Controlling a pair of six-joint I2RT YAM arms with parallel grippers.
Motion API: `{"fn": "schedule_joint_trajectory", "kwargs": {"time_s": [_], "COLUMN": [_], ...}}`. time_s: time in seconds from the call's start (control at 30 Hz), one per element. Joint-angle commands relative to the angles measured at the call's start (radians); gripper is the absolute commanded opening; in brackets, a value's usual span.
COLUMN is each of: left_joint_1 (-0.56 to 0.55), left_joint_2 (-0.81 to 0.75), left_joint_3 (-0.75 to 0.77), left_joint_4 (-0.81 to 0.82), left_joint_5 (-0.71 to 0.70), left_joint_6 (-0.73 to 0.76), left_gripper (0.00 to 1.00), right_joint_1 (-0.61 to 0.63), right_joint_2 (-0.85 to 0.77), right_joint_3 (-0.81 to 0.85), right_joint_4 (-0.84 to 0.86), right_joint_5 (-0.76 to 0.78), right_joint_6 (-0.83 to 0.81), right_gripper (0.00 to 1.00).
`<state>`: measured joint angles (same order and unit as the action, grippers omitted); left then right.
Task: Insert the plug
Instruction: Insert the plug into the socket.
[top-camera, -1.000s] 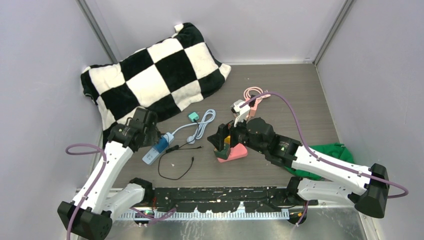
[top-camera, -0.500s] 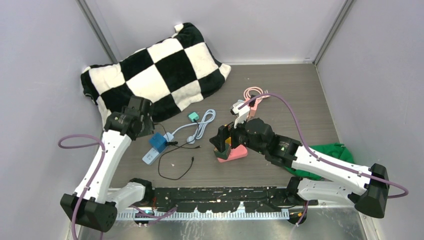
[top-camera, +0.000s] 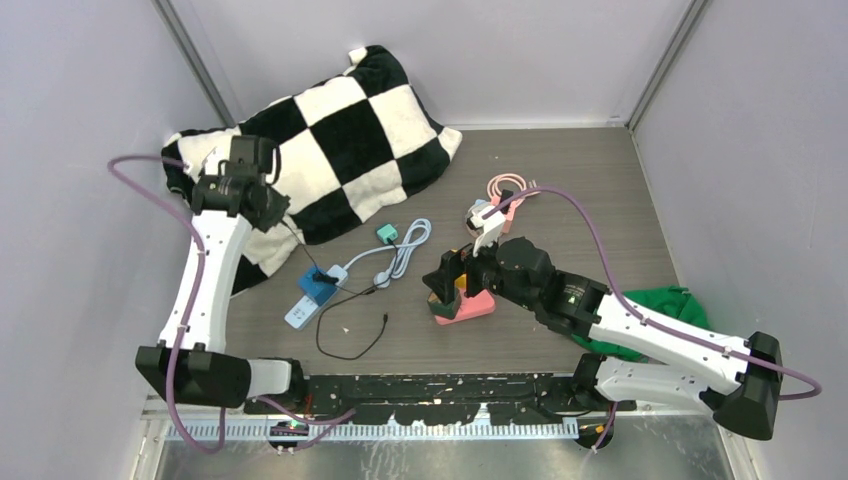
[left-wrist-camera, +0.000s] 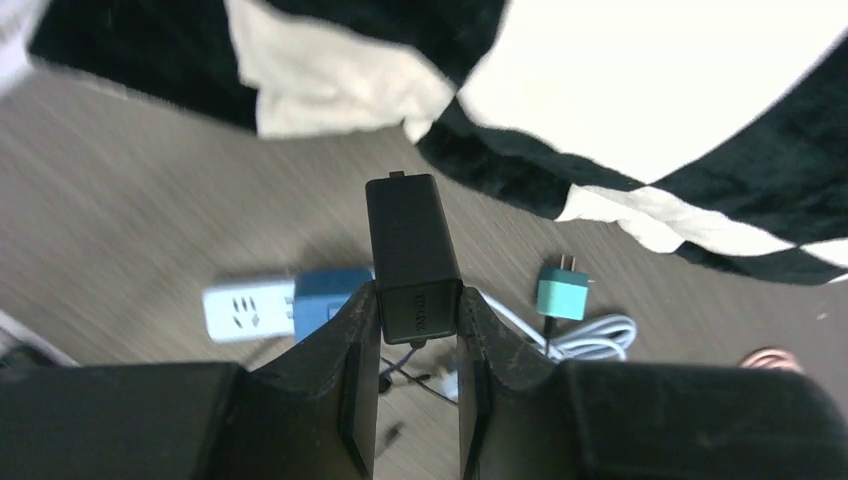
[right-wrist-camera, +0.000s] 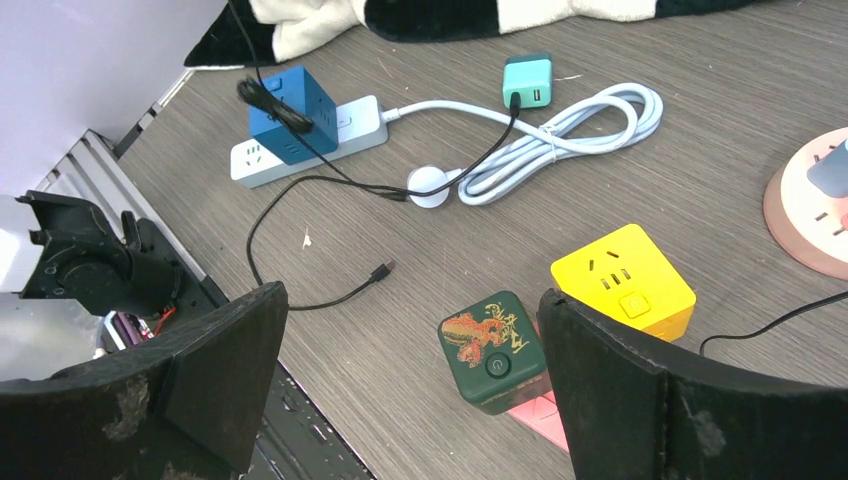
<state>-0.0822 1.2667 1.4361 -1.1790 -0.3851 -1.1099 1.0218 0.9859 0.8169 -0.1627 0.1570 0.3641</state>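
The checkered pillow (top-camera: 320, 150) lies beyond the fingers of the left gripper (left-wrist-camera: 418, 300). The white power strip (left-wrist-camera: 245, 310) lies below them, well apart. These fingers are closed on the black plug (left-wrist-camera: 408, 240), which sticks out forward between them. The right gripper (right-wrist-camera: 410, 310) is wide open and holds nothing; a green cube (right-wrist-camera: 493, 350) lies below, between its fingers

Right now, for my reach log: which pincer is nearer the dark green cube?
Right. The right pincer hovers open over the dark green cube; the left pincer is far off by the pillow.
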Motion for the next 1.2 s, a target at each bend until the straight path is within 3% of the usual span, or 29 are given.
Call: {"fn": "schedule_joint_trajectory", "kwargs": {"time_s": [0.0,0.13,0.4,0.47,0.63,0.8,1.03,1.17], "left_joint_1": [0.021,0.038,0.055,0.055,0.049,0.016,0.016,-0.02], "left_joint_2": [0.009,-0.059,0.001,-0.02,-0.147,-0.335,-0.329,-0.334], "left_joint_3": [0.111,0.116,0.255,0.212,-0.052,-0.323,-0.34,-0.37], "left_joint_4": [0.13,0.234,0.169,0.2,0.3,0.467,0.325,0.209], "left_joint_5": [0.02,0.167,0.004,0.045,0.305,0.328,0.521,0.604], "left_joint_6": [0.593,0.853,1.044,1.075,1.197,1.266,1.318,1.444], "left_gripper": [0.0,0.0,0.01,0.01,0.0,0.0,0.0,0.0], "right_joint_1": [0.005,0.005,0.005,0.004,0.004,0.004,0.005,0.006], "right_joint_2": [-0.031,-0.023,-0.008,-0.011,-0.021,-0.009,0.037,0.064], "right_joint_3": [-0.013,-0.009,-0.004,-0.003,-0.012,-0.009,0.016,0.033], "right_joint_4": [0.013,0.008,-0.017,-0.024,-0.027,-0.024,-0.001,0.008], "right_joint_5": [0.027,0.03,0.026,0.032,0.044,0.03,-0.019,-0.069], "right_joint_6": [-0.006,-0.002,0.005,0.002,-0.003,-0.001,-0.002,0.004], "right_gripper": [1.0,1.0,1.0,1.0,1.0,1.0,1.0,1.0]}}
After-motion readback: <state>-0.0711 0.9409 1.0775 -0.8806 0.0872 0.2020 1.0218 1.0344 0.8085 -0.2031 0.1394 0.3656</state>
